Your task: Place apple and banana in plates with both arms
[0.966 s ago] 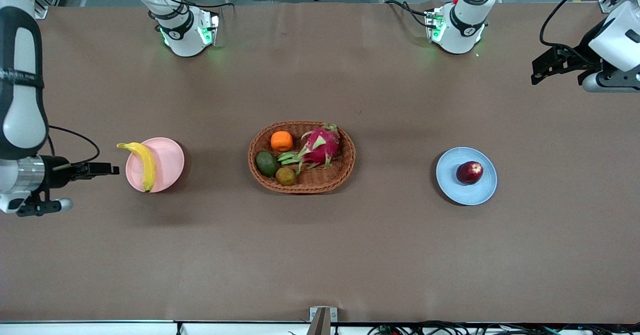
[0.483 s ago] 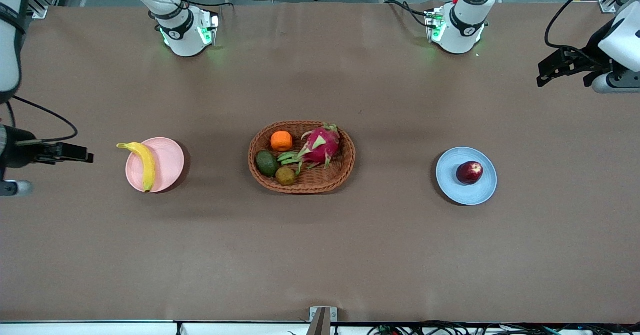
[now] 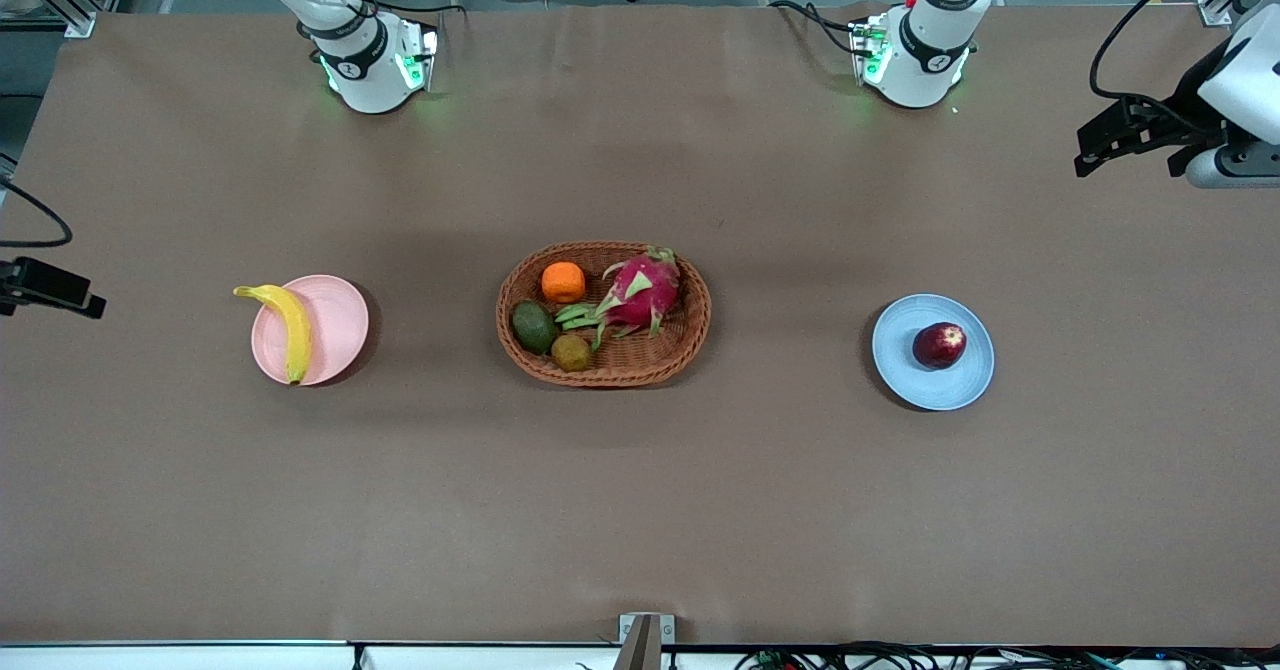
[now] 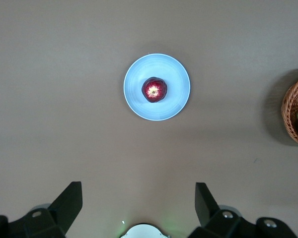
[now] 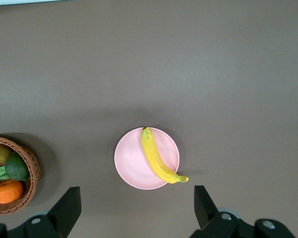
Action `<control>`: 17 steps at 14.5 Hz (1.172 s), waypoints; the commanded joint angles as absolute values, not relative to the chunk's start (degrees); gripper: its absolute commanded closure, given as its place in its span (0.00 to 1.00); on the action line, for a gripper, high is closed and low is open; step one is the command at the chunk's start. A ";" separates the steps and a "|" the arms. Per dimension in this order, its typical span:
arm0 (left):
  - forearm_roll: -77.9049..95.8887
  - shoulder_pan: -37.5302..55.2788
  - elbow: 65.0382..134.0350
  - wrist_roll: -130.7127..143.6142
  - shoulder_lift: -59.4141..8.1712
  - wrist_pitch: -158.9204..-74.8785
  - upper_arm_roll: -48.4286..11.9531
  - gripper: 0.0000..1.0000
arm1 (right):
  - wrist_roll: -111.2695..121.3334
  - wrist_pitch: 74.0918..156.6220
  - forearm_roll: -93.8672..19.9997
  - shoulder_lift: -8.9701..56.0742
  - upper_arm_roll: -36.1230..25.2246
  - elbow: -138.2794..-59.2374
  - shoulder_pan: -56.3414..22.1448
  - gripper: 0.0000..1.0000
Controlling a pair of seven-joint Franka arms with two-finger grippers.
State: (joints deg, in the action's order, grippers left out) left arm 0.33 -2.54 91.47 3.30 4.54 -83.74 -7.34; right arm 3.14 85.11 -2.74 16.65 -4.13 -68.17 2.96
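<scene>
The yellow banana (image 3: 285, 325) lies across the edge of the pale pink plate (image 3: 335, 335) toward the right arm's end of the table. The dark red apple (image 3: 939, 345) sits on the light blue plate (image 3: 905, 360) toward the left arm's end. My right gripper (image 3: 90, 302) is open and empty (image 5: 136, 201), high over the banana (image 5: 156, 158) and pink plate (image 5: 131, 163). My left gripper (image 3: 1088, 153) is open and empty (image 4: 137, 198), high up with the apple (image 4: 154, 89) and blue plate (image 4: 134, 99) in view.
An oval brown wicker basket (image 3: 690, 335) stands mid-table between the plates, holding an orange fruit (image 3: 563, 282), a pink dragon fruit (image 3: 640, 290), an avocado and a brownish fruit. Both arm bases (image 3: 365, 60) stand along the table's edge farthest from the front camera.
My right arm has risen almost straight up above the pink plate, now mostly out of the front view. My left gripper shifted slightly outward.
</scene>
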 commanded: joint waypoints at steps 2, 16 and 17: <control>-0.09 -2.81 92.37 2.55 6.15 -84.29 -7.64 0.00 | 2.11 94.47 -1.05 5.46 -3.52 -84.79 2.72 0.00; -0.35 -2.72 91.23 3.16 5.62 -84.81 -7.65 0.00 | 1.84 98.44 -1.05 -5.28 -3.43 -98.97 2.72 0.00; -0.44 -2.81 90.62 3.25 5.36 -84.81 -7.56 0.00 | 1.93 97.74 -1.05 -4.93 -3.43 -98.09 2.72 0.00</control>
State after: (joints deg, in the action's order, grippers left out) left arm 0.33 -2.55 91.27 3.34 4.75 -84.47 -7.62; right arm 2.89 97.40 -2.27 -3.46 -3.77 -96.68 2.87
